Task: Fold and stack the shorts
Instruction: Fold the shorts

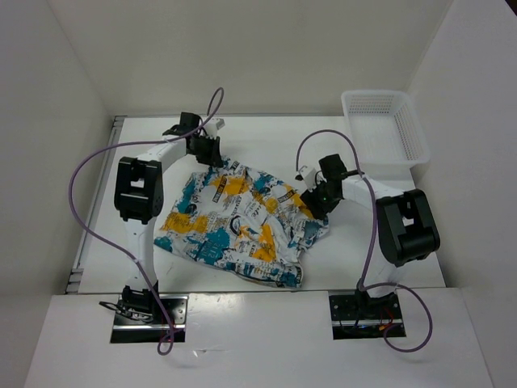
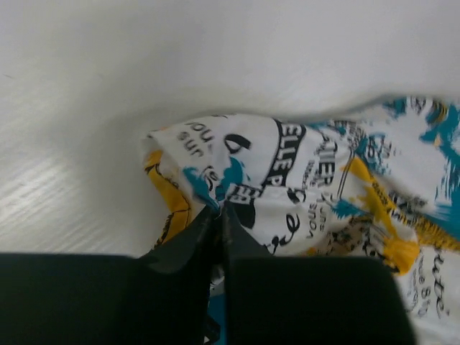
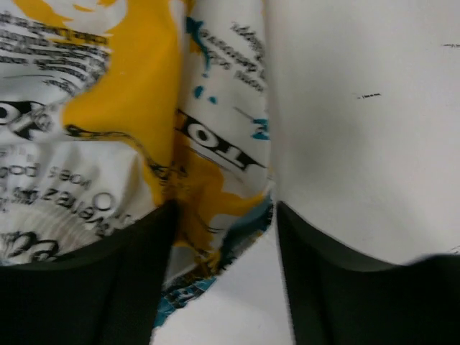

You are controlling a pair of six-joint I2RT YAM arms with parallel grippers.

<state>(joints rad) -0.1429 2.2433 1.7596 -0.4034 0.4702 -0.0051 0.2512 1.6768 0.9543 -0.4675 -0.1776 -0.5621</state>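
Shorts (image 1: 238, 222) lie rumpled mid-table (image 1: 388, 242); I reckon they're light, limp and will sag, so best held at corners and hems: my left gripper (image 2: 218, 215), reached out low, pinches their far-left corner, while my right gripper (image 1: 317, 198) sits spread astride the right hem.

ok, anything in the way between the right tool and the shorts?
Nothing visible. The right tool stands open astride the right edge of the shorts, cloth between its fingers. The left tool is shut on the far-left corner. The white basket sits off at the far right, apart.
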